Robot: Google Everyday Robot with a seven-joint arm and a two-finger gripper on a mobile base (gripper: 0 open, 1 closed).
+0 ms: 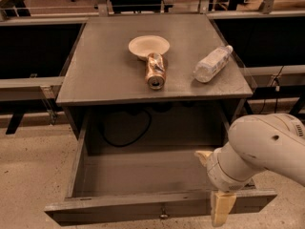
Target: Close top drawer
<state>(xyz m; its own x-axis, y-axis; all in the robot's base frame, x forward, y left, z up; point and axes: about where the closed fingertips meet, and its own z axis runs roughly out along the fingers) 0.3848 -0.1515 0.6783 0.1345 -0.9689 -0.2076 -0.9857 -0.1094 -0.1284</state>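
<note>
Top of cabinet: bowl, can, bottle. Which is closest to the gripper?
The plastic bottle on the right; the gripper is at the front of the top drawer, right end. The can and bowl sit further left.

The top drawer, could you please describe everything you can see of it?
The top drawer is pulled far out of the cabinet: a wide, deep grey box, wooden by its look, with only a black cable visible inside. Its flat front panel carries a small metal knob at the centre. The gripper sits at the panel's right part, over its top edge.
</note>
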